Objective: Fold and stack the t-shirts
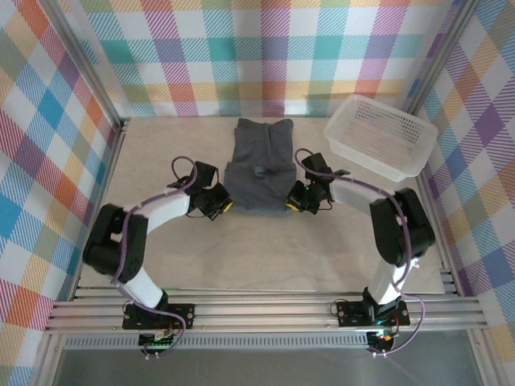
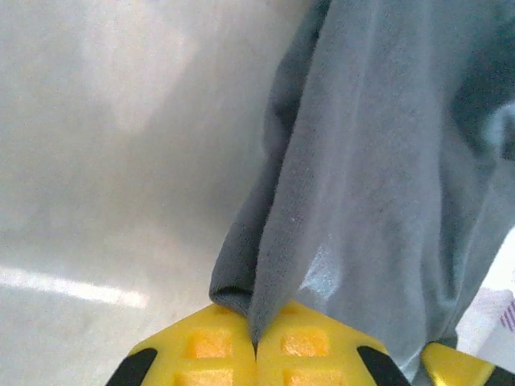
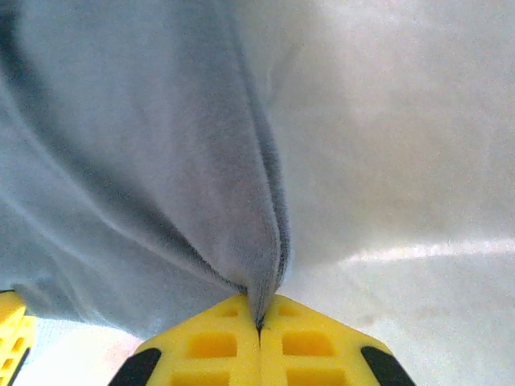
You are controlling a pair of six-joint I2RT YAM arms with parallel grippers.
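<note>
From above, the dark grey t-shirt (image 1: 259, 165) lies partly folded mid-table (image 1: 241, 257), with the white basket (image 1: 378, 137) at upper right. The left gripper (image 1: 219, 205) and right gripper (image 1: 299, 199) sit at its lower corners. In the left wrist view, at bottom centre, the left gripper is pinched tight on the shirt's edge. In the right wrist view, the right gripper is likewise clamped on a fold of it.

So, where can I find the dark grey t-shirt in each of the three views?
Top external: the t-shirt lies mid-table, towards the far side, left of the white basket.
Left wrist: the t-shirt takes the right half, a corner pinched in the left pincer at the bottom.
Right wrist: the t-shirt takes the left half, a corner pinched in the right pincer at the bottom.
Shared landmark: the pale table beside the cloth.
</note>
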